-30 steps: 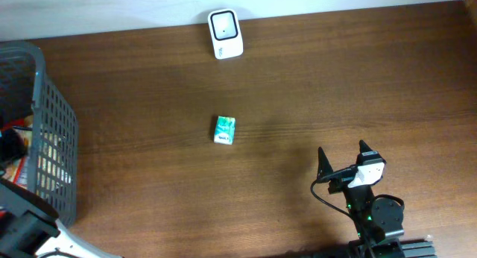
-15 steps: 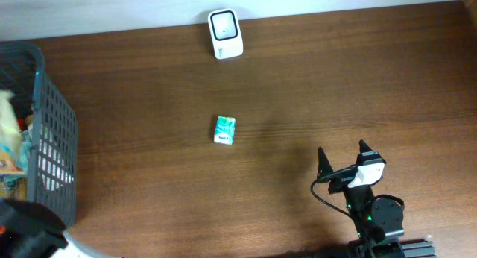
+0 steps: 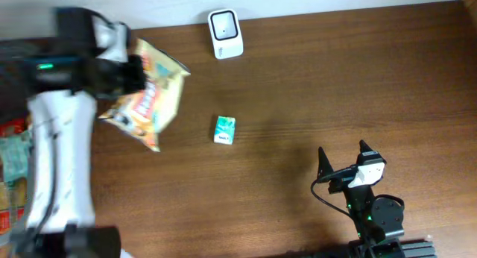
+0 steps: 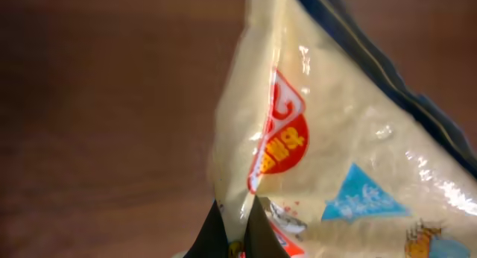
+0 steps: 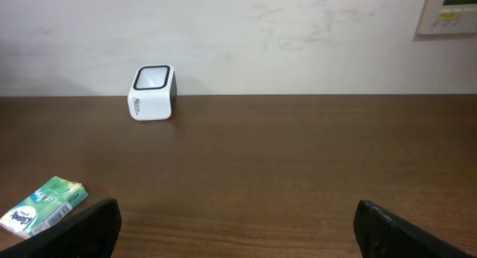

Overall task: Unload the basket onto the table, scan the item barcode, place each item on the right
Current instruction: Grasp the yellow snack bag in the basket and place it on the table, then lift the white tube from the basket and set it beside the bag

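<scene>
The step in hand looks like the carry: the left claw (image 3: 133,73) is clamped tight on a pinched edge of the bag (image 3: 153,94), which hangs from it above the table. The scanner (image 3: 225,34) stands well off to this claw's right and farther back, by the wall; a small green packet (image 3: 224,129) lies on the wood to its right and nearer the robot. Next, I judge, the bag must go in front of the scanner's window, turned so its barcode faces it; no barcode shows yet. The bag is a crinkly, glossy pillow pack, pale yellow with red-and-orange print and a blue patch, likely light and floppy. The right claw (image 3: 343,159) sits wide open, holding nothing.
</scene>
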